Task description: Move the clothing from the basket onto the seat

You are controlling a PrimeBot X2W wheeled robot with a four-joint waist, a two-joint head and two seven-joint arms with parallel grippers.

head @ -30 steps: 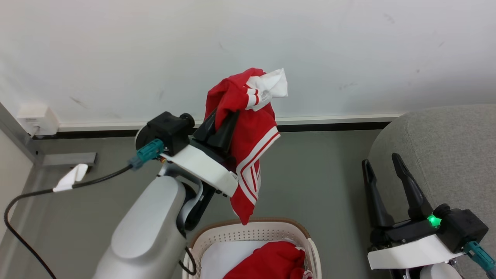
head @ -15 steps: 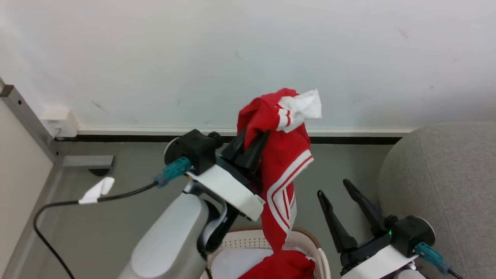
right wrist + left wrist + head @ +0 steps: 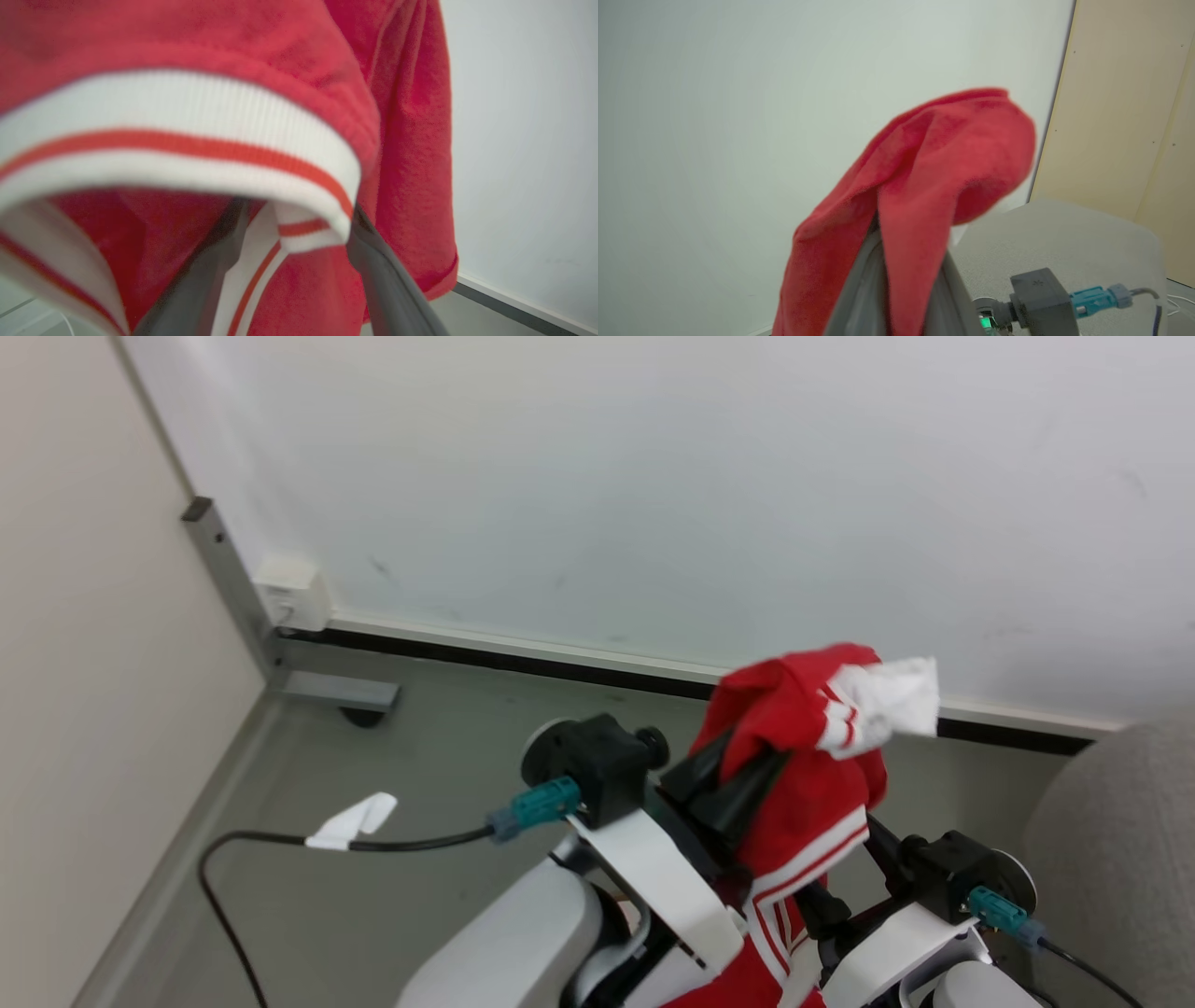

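A red garment (image 3: 794,747) with white stripes and white trim hangs in the air, bunched over my left gripper (image 3: 742,767), which is shut on it. In the left wrist view the red garment (image 3: 924,177) drapes over the gripper (image 3: 901,261) and hides its tips. My right gripper (image 3: 296,212) stands open just under the hanging cloth, and a striped white hem (image 3: 187,135) lies across its spread fingers (image 3: 387,280). Its wrist (image 3: 952,877) sits right of the garment. The grey seat (image 3: 1111,831) is at the right edge. The basket is mostly hidden behind my arms and the cloth.
A white wall fills the back, with a dark skirting strip (image 3: 579,663). A metal post (image 3: 229,579) with a white socket box (image 3: 291,593) stands in the corner beside a beige panel (image 3: 84,616). A black cable with a white tag (image 3: 353,819) hangs over the grey floor.
The head camera has turned left and up, and the basket is now mostly hidden. My right gripper has come in under the hanging garment. My left gripper still holds it.
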